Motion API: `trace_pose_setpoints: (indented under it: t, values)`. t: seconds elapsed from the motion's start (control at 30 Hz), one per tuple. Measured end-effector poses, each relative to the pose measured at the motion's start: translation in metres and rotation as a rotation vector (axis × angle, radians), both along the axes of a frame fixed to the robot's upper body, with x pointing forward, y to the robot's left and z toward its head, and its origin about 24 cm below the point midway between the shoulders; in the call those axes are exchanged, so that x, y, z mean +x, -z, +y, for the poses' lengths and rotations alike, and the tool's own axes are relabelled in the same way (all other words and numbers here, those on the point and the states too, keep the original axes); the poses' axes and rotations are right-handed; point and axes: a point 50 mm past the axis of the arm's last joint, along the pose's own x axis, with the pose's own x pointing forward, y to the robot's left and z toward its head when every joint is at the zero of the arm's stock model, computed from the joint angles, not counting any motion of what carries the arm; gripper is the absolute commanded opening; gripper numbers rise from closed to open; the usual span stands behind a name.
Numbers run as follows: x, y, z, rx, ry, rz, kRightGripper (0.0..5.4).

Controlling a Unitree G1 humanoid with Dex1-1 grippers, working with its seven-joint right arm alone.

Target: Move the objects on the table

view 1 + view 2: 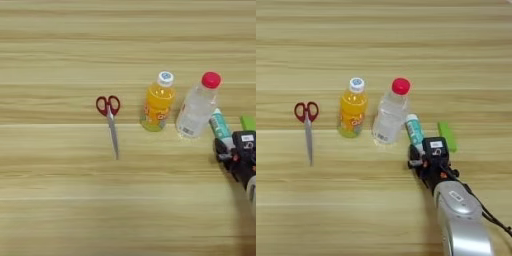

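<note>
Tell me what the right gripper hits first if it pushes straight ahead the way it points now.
Most likely the glue-stick tube: the right gripper points up the table and the tube's near end lies right at its tip. Depth is unclear, so contact may already exist.

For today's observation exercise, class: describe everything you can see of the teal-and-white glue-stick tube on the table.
The glue-stick tube is a slim cylinder, white with teal markings and a white end pointing away from the robot. It looks like plastic. It lies on the wooden table, angled slightly, between the clear bottle with the red cap and the light-green block. Its near end is hidden by the right gripper; whether the gripper is touching it cannot be told.
</note>
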Motion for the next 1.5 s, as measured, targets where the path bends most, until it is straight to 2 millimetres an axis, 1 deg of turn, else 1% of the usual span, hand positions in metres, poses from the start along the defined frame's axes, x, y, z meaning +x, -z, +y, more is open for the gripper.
trace_pose_setpoints:
  t: [0.07,0.13,0.27,0.5,0.67,0.8,0.87,1.07,1.13,1.17,1.3,1.5]
  values:
    - [-0.001,-0.002,-0.001,0.017,0.011,-0.013,1.70]
    - [0.000,-0.009,-0.001,0.017,0.020,-0.051,1.70]
    - [0.000,-0.018,-0.001,0.020,0.025,-0.090,1.70]
    - [0.001,-0.029,-0.002,0.016,0.037,-0.136,1.70]
    - [0.005,-0.045,-0.001,0.015,0.029,-0.205,1.70]
    - [0.007,-0.051,-0.001,0.011,0.031,-0.218,1.70]
    - [0.008,-0.057,-0.001,0.008,0.030,-0.234,1.70]
    - [0.008,-0.085,0.005,0.010,-0.001,-0.335,1.70]
    - [0.008,-0.087,0.006,0.010,-0.004,-0.340,1.70]
    - [0.006,-0.093,0.008,0.012,-0.011,-0.346,1.70]
    - [0.004,-0.103,0.013,0.014,-0.032,-0.377,1.69]
    - [0.000,-0.117,0.028,0.028,-0.105,-0.425,1.69]
